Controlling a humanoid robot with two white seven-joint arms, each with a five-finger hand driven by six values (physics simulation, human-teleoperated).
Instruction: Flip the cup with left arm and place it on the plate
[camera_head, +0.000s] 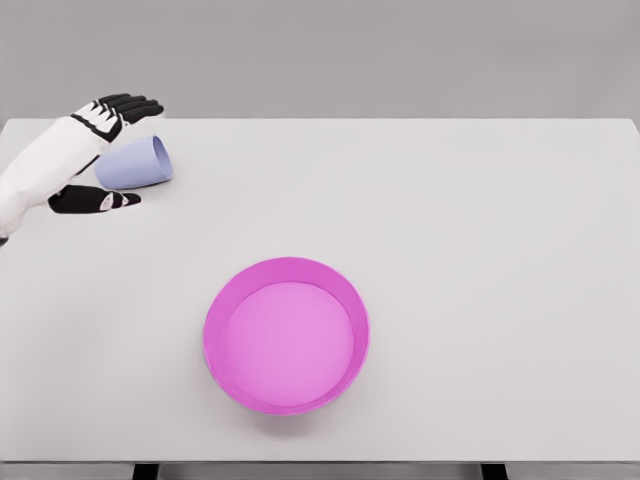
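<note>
1. Counter (480, 250): a pale grey surface that fills most of the head view. It carries only two objects, which lie well apart. The step in hand appears to be the grasp, the first stage of the task; neither the flip nor the placement is done yet.

2. Plate (213, 345): a magenta dish with a raised rim, standing at the lower centre of the counter. It holds nothing. It is the destination, and it sits to the right of the cup and nearer the camera.

3. Left arm (40, 165): a white forearm that enters from the picture's left edge and reaches toward the far left corner of the counter. The right arm is out of view.

4. Left hand (100, 150): black fingers (135, 104) extend together past the far side of the cup, while the thumb (95, 200) lies along the near side, so the hand brackets the cup from behind. The fingers look spread rather than curled. Whether any pad touches the cup wall cannot be told.

5. Cup (135, 164): a lavender tumbler lying on its side near the far left corner, between the fingers and the thumb, its right end facing the middle of the counter. The next move probably calls for the fingers to close on the wall, lift, rotate the wrist until the cup stands upright, then carry it to the plate.
</note>
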